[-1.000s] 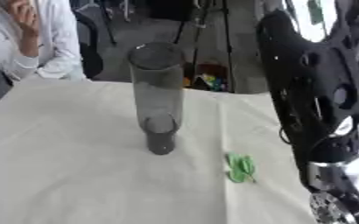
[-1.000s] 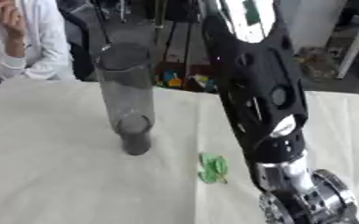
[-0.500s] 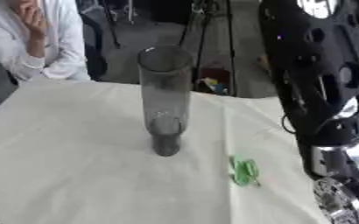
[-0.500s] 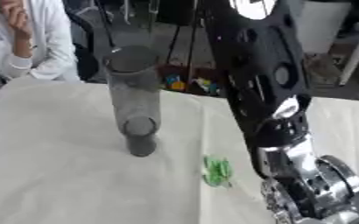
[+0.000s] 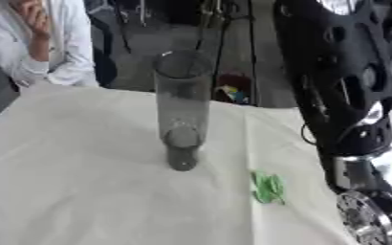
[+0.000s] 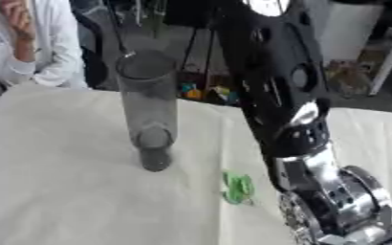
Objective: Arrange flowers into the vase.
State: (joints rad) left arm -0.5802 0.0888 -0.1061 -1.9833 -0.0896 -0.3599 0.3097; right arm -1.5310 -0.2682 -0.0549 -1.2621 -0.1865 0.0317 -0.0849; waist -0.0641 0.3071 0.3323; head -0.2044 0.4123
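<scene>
On the white cloth [image 5: 82, 182] a tall smoky glass vase [image 5: 182, 107] is standing upright; right of it small green leaves [image 5: 268, 187] are lying. Right arm [image 6: 291, 110] is showing, its fingers I cannot tell.

Place: you are working in a robotics lab or workshop, not a home.
Desk: a plain white cloth [image 5: 82, 162] covers your desk [image 5: 32, 201], wrinkled, like a test bench.
Far side: dark tripod legs [image 6: 201, 52] and stands crowd the floor beyond the desk.
Far right: a white stand leg [image 6: 387, 57] rises beside clutter on the floor.
Far centre: small coloured objects [image 6: 201, 92] lie on the floor.
</scene>
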